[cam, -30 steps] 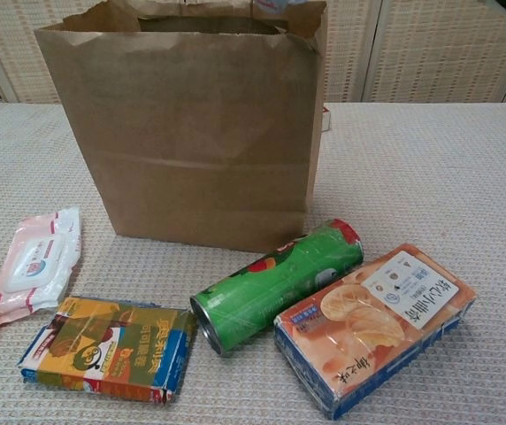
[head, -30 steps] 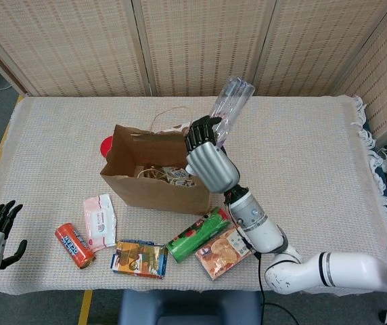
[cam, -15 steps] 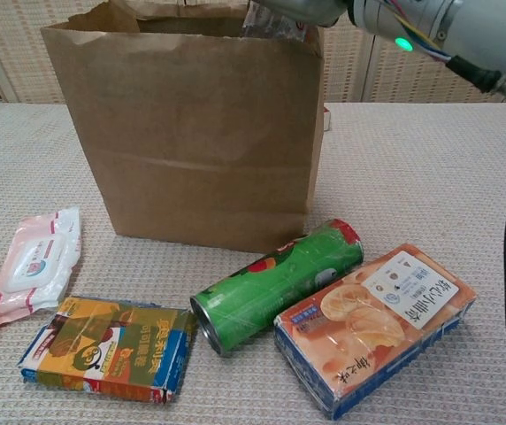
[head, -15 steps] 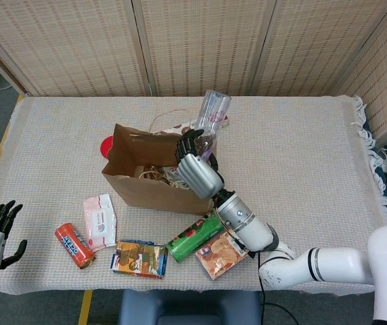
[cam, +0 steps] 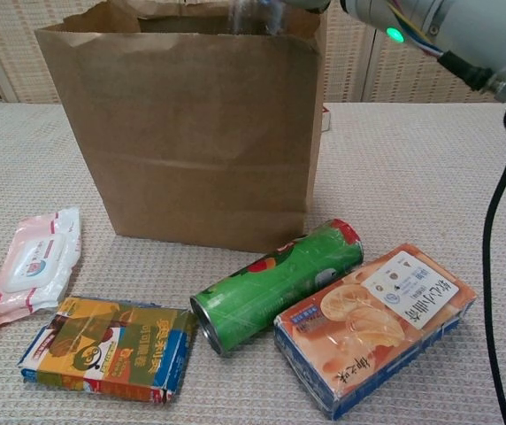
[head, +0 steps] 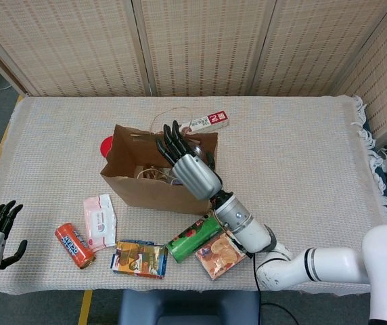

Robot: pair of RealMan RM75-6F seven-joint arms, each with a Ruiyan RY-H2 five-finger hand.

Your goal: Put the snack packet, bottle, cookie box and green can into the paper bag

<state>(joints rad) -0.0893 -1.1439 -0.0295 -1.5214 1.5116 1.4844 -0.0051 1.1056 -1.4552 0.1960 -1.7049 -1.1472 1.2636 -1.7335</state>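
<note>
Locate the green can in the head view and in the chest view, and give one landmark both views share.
Head view: the green can lies on its side near the table's front edge, in front of the paper bag, left of the cookie box.
Chest view: the green can lies low in the middle of the picture, in front of the paper bag.
Shared landmark: the cookie box, right beside the can.

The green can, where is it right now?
The green can lies on its side on the table in front of the paper bag, between the cookie box and the snack packet.
</note>
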